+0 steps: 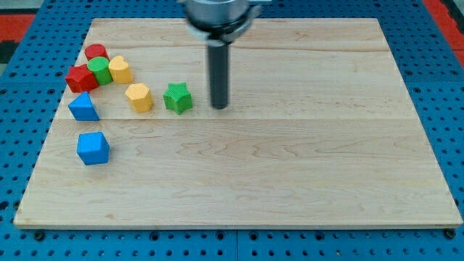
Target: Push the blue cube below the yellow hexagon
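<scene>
Far left of my tip (pixel 220 107), blue cube (pixel 93 148), below-left of yellow hexagon (pixel 138 97)

Dark rod with my tip (pixel 219 107) resting on the pale wooden board (pixel 290 181), just right of the green star block (pixel 177 97). Yellow hexagon block (pixel 139 97) lies left of the star; blue cube (pixel 93 148) sits toward the view's lower left, well apart from the tip.
</scene>
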`<control>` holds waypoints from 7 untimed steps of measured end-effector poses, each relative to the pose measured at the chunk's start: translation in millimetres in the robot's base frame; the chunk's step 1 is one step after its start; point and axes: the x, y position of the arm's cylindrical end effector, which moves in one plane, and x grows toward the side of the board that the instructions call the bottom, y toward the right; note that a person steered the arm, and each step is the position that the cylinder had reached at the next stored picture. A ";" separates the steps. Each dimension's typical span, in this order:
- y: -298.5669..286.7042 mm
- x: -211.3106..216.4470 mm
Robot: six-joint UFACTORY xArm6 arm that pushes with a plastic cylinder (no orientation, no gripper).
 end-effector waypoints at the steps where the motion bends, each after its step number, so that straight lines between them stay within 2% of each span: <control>1: -86.1 -11.5; 2: -87.1 -1.0; 3: -61.9 82.0; 4: -143.6 124.8; 7: -162.1 42.9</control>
